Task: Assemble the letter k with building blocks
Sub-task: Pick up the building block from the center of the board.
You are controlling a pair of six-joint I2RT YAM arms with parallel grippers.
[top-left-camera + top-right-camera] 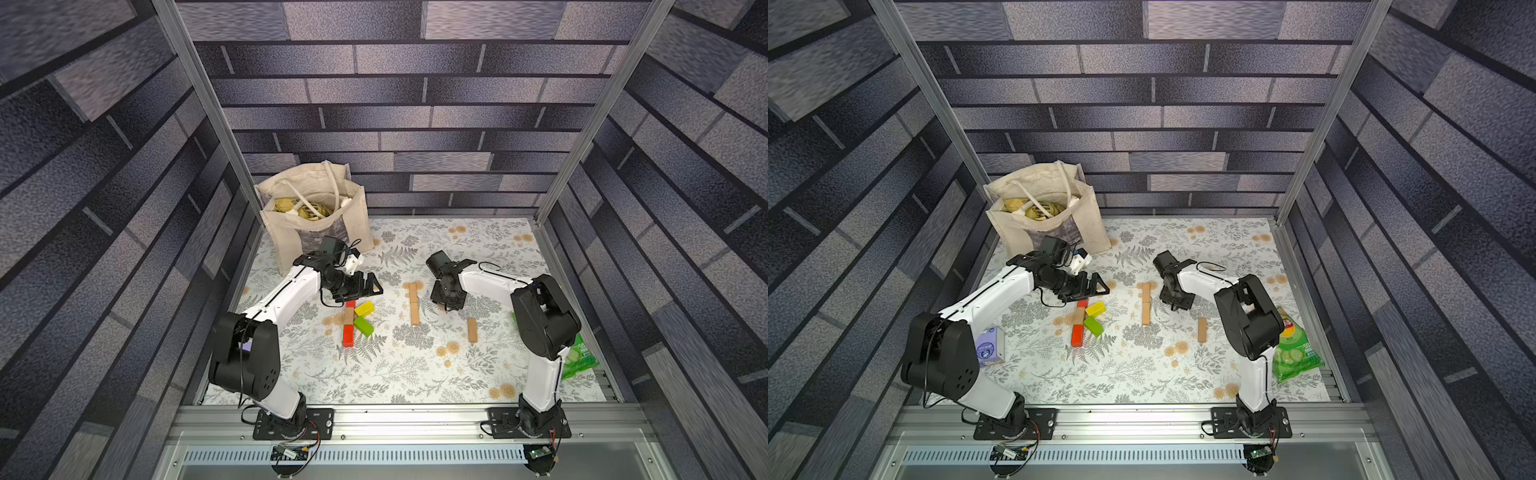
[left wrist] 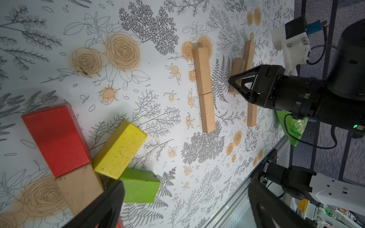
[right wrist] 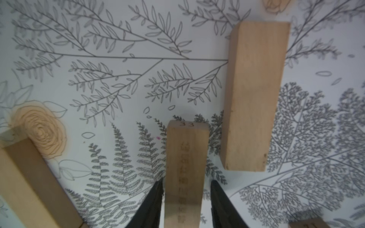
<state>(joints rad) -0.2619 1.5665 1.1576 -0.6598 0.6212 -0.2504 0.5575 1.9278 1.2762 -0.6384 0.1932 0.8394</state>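
Tan wood is what sits between my right gripper's [image 3: 186,184] fingers [image 3: 154,199]: one tan block [image 3: 185,158], its length running out past the fingertips. The jaws are drawn in narrow around it. One finger looks pressed against its side, but a sliver of the floral cloth [image 3: 118,29] shows between the other finger and the wood, so I would not call it clamped yet. Just beyond the tips and off to one side lies a second tan block [image 3: 254,94], apart from the first. In both top views this gripper points down at the cloth, with a pair of tan blocks [image 1: 414,303] laid end to end just beside it and a lone tan block [image 1: 472,329] near on its other side.

My left gripper [image 1: 359,291] is spread wide and carries nothing. Just beneath it, close by one finger [image 2: 106,203], lies the coloured k [image 1: 349,318]: a spine of red, tan and red, with a yellow block [image 2: 120,146] and a green block [image 2: 138,185] slanting off its middle, all touching.
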